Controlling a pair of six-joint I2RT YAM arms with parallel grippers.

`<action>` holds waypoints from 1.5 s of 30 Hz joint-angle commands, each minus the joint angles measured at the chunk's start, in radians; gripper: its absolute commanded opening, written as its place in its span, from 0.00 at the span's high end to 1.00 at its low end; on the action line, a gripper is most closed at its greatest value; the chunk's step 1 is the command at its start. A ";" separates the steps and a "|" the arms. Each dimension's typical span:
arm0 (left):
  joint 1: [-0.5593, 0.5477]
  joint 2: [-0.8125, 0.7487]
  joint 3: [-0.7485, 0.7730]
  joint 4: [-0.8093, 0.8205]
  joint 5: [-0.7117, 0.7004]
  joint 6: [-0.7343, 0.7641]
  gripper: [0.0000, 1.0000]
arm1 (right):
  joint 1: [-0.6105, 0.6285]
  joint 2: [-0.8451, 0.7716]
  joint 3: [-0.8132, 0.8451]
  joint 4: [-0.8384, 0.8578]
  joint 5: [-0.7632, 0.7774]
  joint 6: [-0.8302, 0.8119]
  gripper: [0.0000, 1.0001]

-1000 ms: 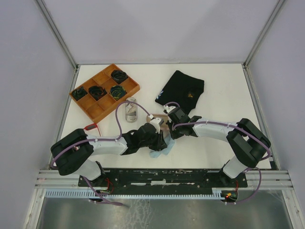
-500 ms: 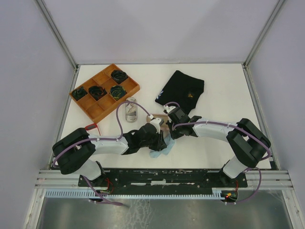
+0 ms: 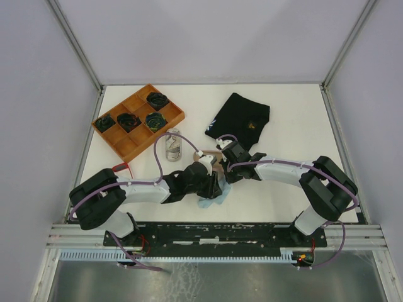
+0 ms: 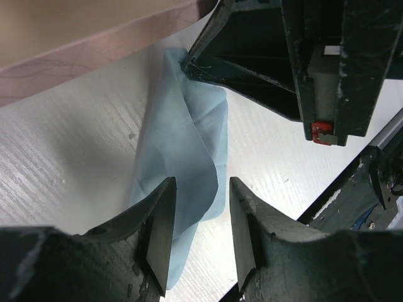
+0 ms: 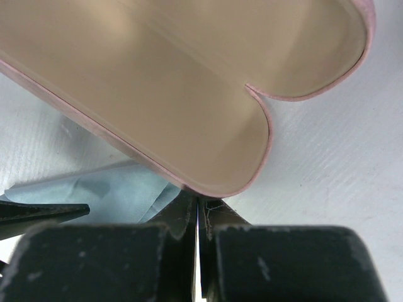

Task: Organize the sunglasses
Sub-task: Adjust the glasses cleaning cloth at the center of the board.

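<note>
left tool [image 4: 201, 189] released, jaws straddling the blue cloth [image 4: 182, 145]; right tool [image 5: 197, 207] clenched, probably pinching its corner by the pink case [image 5: 157, 94]; brown-lens sunglasses [image 3: 172, 148] lie on the worktop [image 3: 296, 126] beyond-left, long axis near-to-far, red pair [image 3: 121, 167] by left arm [image 3: 135, 189], left nearer.

Bright even light, soft shadows, wrist views perhaps slightly blurred

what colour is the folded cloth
Light blue; the cloth shows best in the left wrist view.
</note>
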 commanded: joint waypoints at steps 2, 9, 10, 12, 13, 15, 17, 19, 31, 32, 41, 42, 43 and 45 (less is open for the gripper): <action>0.005 0.007 0.046 0.023 -0.011 0.055 0.57 | -0.003 -0.006 -0.010 0.001 -0.011 0.007 1.00; 0.006 0.015 0.050 0.023 -0.011 0.062 0.71 | -0.003 -0.006 -0.005 -0.002 -0.011 0.008 1.00; 0.006 0.017 0.050 0.023 -0.011 0.062 0.71 | -0.003 -0.006 -0.006 -0.002 -0.012 0.008 1.00; 0.005 0.018 0.050 0.023 -0.012 0.063 0.72 | -0.003 -0.005 -0.005 -0.003 -0.012 0.006 1.00; 0.006 0.019 0.051 0.024 -0.013 0.064 0.74 | -0.003 -0.006 -0.005 -0.003 -0.012 0.006 1.00; 0.006 0.023 0.055 0.025 -0.014 0.067 0.77 | -0.002 -0.008 -0.006 -0.004 -0.012 0.006 1.00; 0.007 0.024 0.059 0.023 -0.015 0.070 0.80 | -0.003 -0.009 -0.005 -0.003 -0.012 0.005 1.00; 0.010 0.023 0.063 0.019 -0.018 0.073 0.84 | -0.003 -0.010 -0.005 -0.005 -0.011 0.006 1.00; 0.035 -0.025 0.062 -0.023 -0.048 0.118 0.97 | -0.003 -0.067 -0.024 0.011 -0.004 -0.010 1.00; 0.038 -0.030 0.060 -0.025 -0.051 0.123 0.97 | -0.002 -0.077 -0.028 0.013 -0.006 -0.012 1.00; 0.052 -0.092 0.051 -0.041 -0.062 0.163 0.97 | -0.003 -0.180 -0.065 0.029 -0.040 -0.044 1.00; 0.052 -0.100 0.049 -0.039 -0.062 0.167 0.97 | -0.002 -0.187 -0.067 0.028 -0.041 -0.044 1.00; 0.052 -0.108 0.047 -0.037 -0.063 0.168 0.97 | -0.002 -0.193 -0.068 0.027 -0.041 -0.044 1.00; 0.053 -0.125 0.042 -0.034 -0.063 0.173 0.97 | -0.003 -0.200 -0.068 0.022 -0.042 -0.044 1.00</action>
